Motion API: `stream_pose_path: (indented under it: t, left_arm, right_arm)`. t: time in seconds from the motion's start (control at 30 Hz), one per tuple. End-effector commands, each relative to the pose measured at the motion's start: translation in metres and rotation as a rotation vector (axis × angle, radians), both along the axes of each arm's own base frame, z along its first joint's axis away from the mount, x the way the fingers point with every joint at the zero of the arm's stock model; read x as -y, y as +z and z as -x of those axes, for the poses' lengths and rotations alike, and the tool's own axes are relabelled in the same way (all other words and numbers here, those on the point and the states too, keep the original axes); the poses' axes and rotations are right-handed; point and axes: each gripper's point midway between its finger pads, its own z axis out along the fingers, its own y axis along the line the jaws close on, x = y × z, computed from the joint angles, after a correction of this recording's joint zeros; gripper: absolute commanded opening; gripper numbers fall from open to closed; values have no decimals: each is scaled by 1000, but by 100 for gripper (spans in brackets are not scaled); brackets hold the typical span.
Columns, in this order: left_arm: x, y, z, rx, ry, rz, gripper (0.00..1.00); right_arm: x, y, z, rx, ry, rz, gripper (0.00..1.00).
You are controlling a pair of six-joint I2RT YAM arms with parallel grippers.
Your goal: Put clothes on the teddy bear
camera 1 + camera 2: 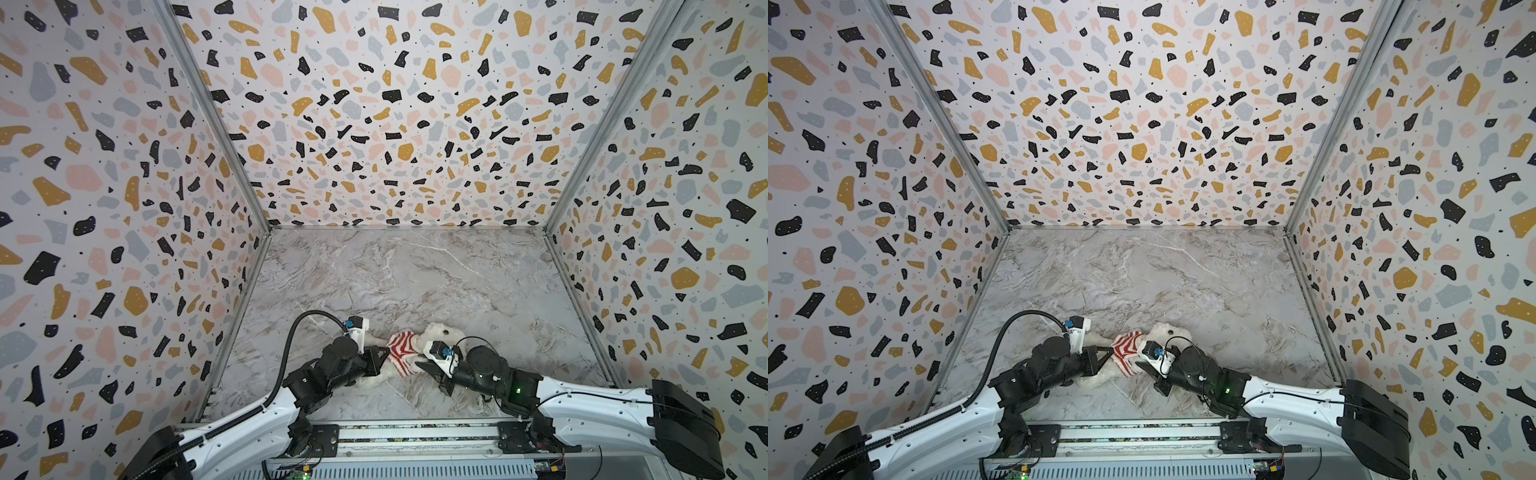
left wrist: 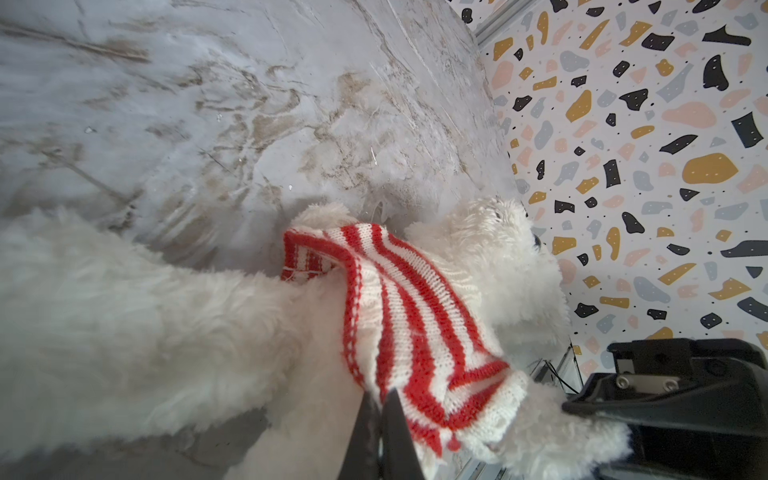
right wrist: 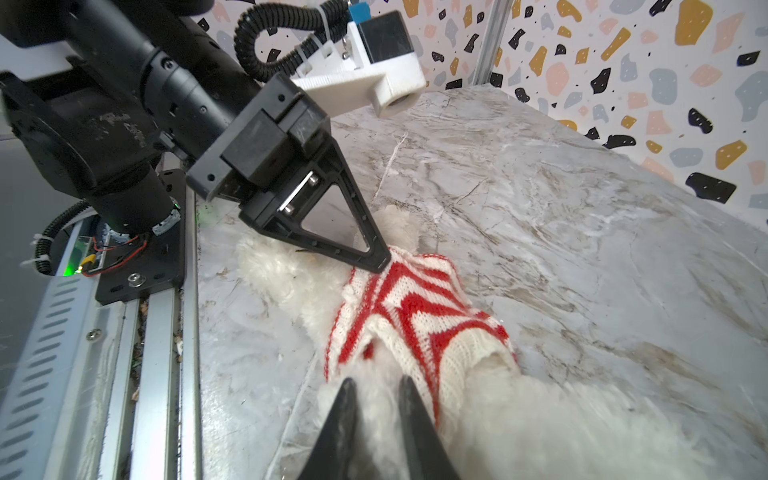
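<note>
Working on the teddy bear (image 1: 442, 334) (image 1: 1167, 332), lying close to the middle of the front edge of the surface (image 1: 415, 274), head turning toward the back right corner, legs trailing toward the front left. Wearing a red-and-white striped sweater (image 1: 400, 351) bunched around the chest, with bare white fur showing below it.

Clenching the left jaws on the sweater's hem at the belly side, the knit drawing to a point at the tips in both wrist views. Reaching in from the front left, low over the bear's legs, and hiding most of them in both top views.

Holding the right jaws a little parted at the bear's near arm, just beyond the ribbed cuff, with white fur showing in the gap in the right wrist view. Impossible to tell whether any fur is being pinched. Coming in from the front right, wrist camera covering the near shoulder in both top views.

Standing around the surface: speckled walls (image 1: 124, 208) closing off the left, back and right edges. Running along the front edge, near the bear's legs: a metal rail (image 1: 415, 434).
</note>
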Motion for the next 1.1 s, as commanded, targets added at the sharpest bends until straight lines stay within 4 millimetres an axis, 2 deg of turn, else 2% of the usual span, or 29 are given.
stream_pose_path:
  t: [0.0, 0.17, 0.3, 0.43, 0.5, 0.6, 0.7, 0.87, 0.93, 1.07]
  left_arm:
    - [9, 11, -1, 39, -29, 31, 0]
    - [21, -1, 12, 29, -99, 9, 0]
    - [22, -14, 21, 42, -149, -58, 0]
    - [28, -16, 32, 50, -206, -81, 20]
    - [29, -16, 36, 51, -229, -99, 26]
    - [30, -6, 39, 77, -256, -106, 35]
    - [29, 11, 37, 121, -267, -119, 39]
    - [26, 32, 26, 175, -226, -145, 39]
    - [23, 41, 16, 201, -188, -182, 36]
    - [34, 56, -1, 250, -173, -214, 33]
  right_arm:
    - [2, 16, -5, -45, -18, -48, 33]
    - [14, 10, -12, -131, -66, -48, 45]
    - [16, -4, -19, -192, -82, -12, 46]
    - [16, -10, -28, -241, -103, -15, 46]
    - [14, -9, -31, -243, -104, -14, 46]
    - [9, -12, -37, -239, -113, 20, 46]
    - [8, -20, -44, -244, -137, 50, 45]
    - [10, -32, -45, -257, -143, 78, 40]
    - [12, -35, -43, -262, -141, 80, 38]
    - [17, -41, -40, -273, -151, 83, 34]
